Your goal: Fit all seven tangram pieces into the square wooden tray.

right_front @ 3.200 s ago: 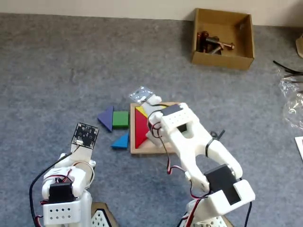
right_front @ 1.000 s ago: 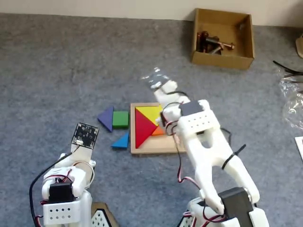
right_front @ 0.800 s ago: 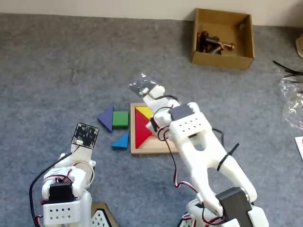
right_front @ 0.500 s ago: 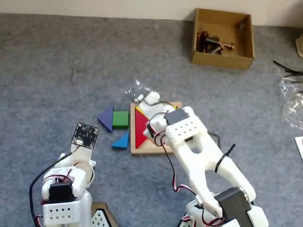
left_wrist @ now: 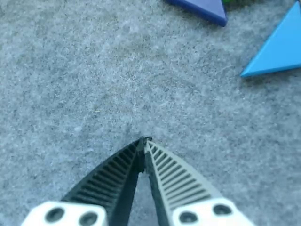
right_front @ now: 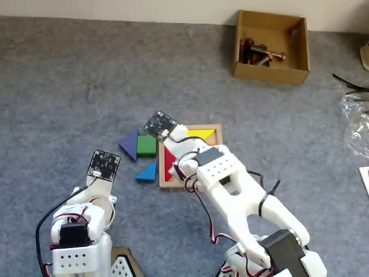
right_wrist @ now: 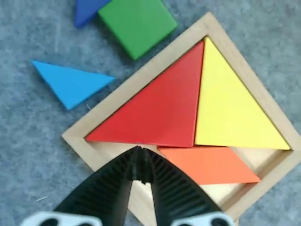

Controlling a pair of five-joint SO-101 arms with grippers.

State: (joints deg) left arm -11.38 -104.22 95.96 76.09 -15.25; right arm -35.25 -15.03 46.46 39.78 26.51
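Observation:
The square wooden tray point(right_front: 210, 127) lies mid-table and holds a red triangle point(right_wrist: 160, 113), a yellow triangle point(right_wrist: 230, 113) and an orange piece point(right_wrist: 207, 165). Just left of the tray lie a purple triangle point(right_front: 129, 144), a green square point(right_front: 146, 145) and a blue triangle point(right_front: 148, 171). My right arm point(right_front: 230, 184) leans over the tray. Its gripper point(right_wrist: 138, 153) is shut and empty, above the red triangle's edge beside the orange piece. My left gripper point(left_wrist: 143, 140) is shut and empty over bare carpet, short of the blue triangle point(left_wrist: 277, 47) and the purple triangle point(left_wrist: 200, 5).
A cardboard box point(right_front: 271, 46) with metal parts stands at the back right. Plastic bags and cables point(right_front: 354, 115) lie at the right edge. Grey carpet stretches open to the left and behind the tray.
My right arm has shifted slightly leftward over the tray. The pieces and the left arm have not moved.

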